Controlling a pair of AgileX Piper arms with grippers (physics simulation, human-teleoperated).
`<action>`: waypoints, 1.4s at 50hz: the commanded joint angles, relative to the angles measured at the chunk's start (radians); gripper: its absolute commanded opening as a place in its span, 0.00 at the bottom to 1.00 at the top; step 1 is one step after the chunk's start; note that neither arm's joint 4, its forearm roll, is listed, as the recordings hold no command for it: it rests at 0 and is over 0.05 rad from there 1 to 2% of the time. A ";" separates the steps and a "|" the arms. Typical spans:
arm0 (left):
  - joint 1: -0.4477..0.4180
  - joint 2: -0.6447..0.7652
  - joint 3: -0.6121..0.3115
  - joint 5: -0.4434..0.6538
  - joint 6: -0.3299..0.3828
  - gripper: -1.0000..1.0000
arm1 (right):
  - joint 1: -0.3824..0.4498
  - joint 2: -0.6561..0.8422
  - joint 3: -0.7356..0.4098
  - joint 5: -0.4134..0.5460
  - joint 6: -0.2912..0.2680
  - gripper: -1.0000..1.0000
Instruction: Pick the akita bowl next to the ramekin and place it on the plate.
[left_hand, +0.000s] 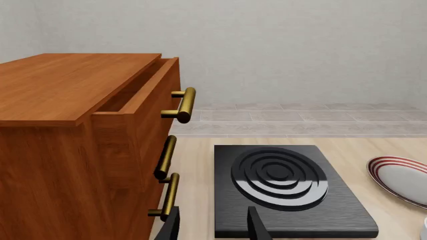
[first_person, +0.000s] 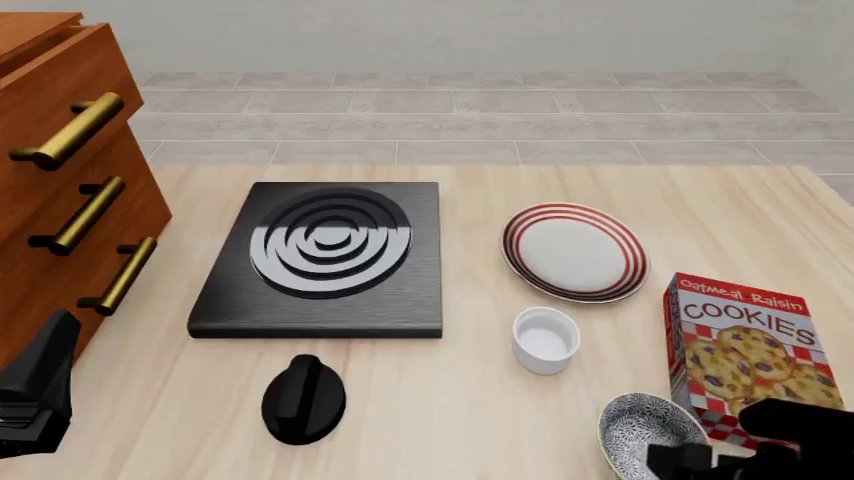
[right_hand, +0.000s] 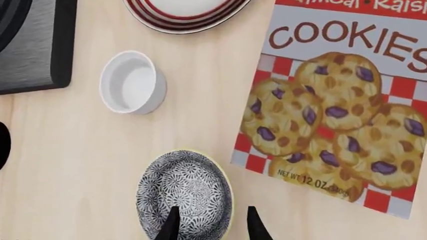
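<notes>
Front view: the akita bowl (first_person: 646, 430) is seen at the near right of the table (first_person: 441, 400), just beside the right gripper (first_person: 687, 458), which sits at the bowl's near right rim.
Right wrist view: the right gripper (right_hand: 210, 222) is shown with its two fingertips parted, one over the akita bowl's (right_hand: 185, 192) inside and one outside its rim, so the rim wall lies between them; nothing is clamped yet, as far as can be judged.
Key relation: the bowl is directly under and in front of the right gripper, while the plate (first_person: 574, 250) lies farther away and slightly left of it, past the ramekin (first_person: 546, 339).
Nearer arm: the right one by far; the left arm (first_person: 34, 385) is held at the near left edge, well apart from the bowl.
Left gripper (left_hand: 213, 225): fingers parted, nothing held, pointed toward the stove burner (left_hand: 283, 187) and the drawer cabinet (left_hand: 80, 140).
Bowl axis: round, upright, opening upward; no long axis is to be considered.
Containers: the bowl, the ramekin and the plate are all seen empty.
Obstacle: the cookie box (first_person: 754, 350) lies flat just right of the bowl, near the outer fingertip.
Judged next need: the rim is to be pinched, then the bowl lifted over the ramekin.
</notes>
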 joint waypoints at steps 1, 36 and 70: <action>0.000 0.000 0.000 0.000 0.000 1.00 | 0.011 0.035 0.005 -0.027 0.013 1.00; 0.000 0.000 0.000 0.000 0.000 1.00 | 0.008 0.350 0.005 -0.297 0.025 0.00; 0.000 0.000 0.000 0.000 0.000 1.00 | 0.121 0.171 0.005 -0.161 0.074 0.00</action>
